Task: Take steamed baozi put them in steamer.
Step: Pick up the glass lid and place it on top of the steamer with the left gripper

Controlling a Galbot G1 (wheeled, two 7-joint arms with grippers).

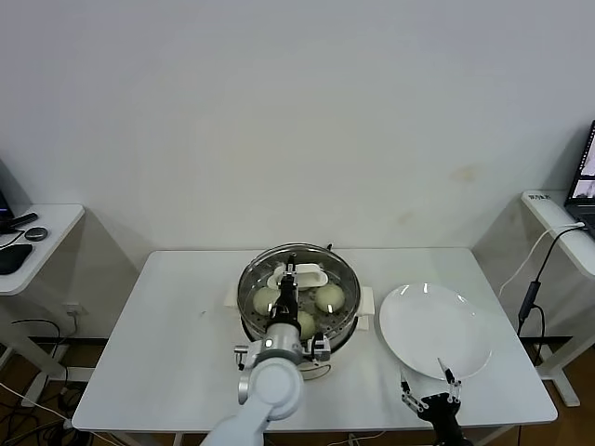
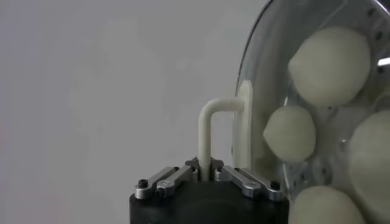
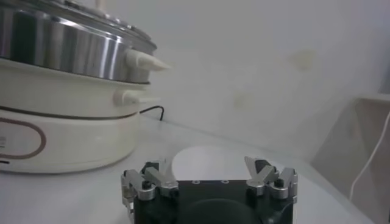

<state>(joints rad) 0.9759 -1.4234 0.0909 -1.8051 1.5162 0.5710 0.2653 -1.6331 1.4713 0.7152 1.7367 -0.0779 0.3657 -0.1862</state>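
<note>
**Lid going on steamer**

Left gripper [image 2: 205, 172] is pinching glass lid [image 2: 268, 55] by its handle [image 2: 210, 131], over steamer [image 1: 296, 327] w/ baozi [image 2: 329, 66] inside. Lower level, centre on rim before letting go. Right gripper [image 3: 209, 178] is waiting spread near plate [image 1: 434, 330].

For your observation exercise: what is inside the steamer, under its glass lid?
Under the glass lid, held by the left gripper shut on its handle, the steamer holds four baozi on a perforated tray. Below the tray is hidden.
</note>
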